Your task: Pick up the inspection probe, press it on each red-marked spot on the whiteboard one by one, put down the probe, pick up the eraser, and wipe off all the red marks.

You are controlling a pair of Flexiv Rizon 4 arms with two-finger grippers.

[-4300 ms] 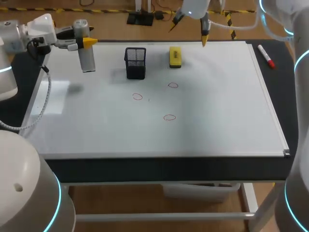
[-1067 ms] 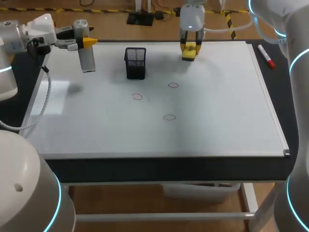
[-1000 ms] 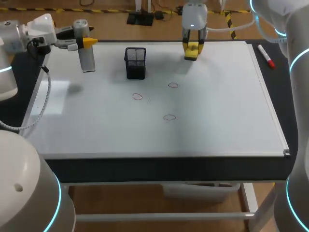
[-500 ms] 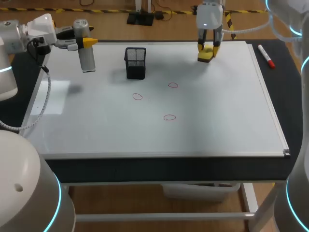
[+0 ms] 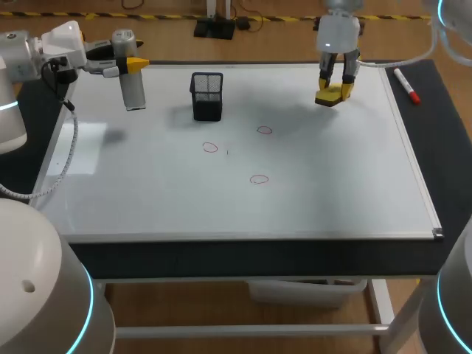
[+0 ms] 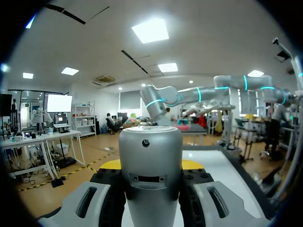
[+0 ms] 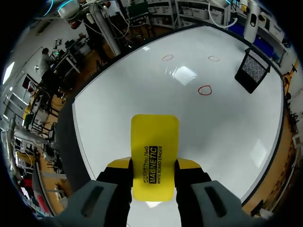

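The silver cylindrical probe (image 5: 133,90) hangs upright above the whiteboard's (image 5: 332,184) far left corner, with my left gripper (image 5: 136,65) shut on it. In the left wrist view the probe (image 6: 150,175) fills the space between the fingers of that gripper (image 6: 151,165). My right gripper (image 5: 336,87) is shut on the yellow eraser (image 5: 329,96), held just above the board's far right part. From the right wrist the eraser (image 7: 154,156) sticks out ahead of the gripper (image 7: 154,166). Three red rings (image 5: 210,147) (image 5: 264,130) (image 5: 259,179) mark the board's middle, also visible as rings (image 7: 204,90) (image 7: 167,57) (image 7: 214,58) ahead of the eraser.
A black mesh cup (image 5: 207,96) stands at the back of the board, between the two grippers, and shows as a mesh cup (image 7: 252,71) in the right wrist view. A red marker (image 5: 406,85) lies on the dark strip right of the board.
My right arm has carried the eraser from the back middle of the board towards the right and a little nearer. The left arm and the probe have not moved.
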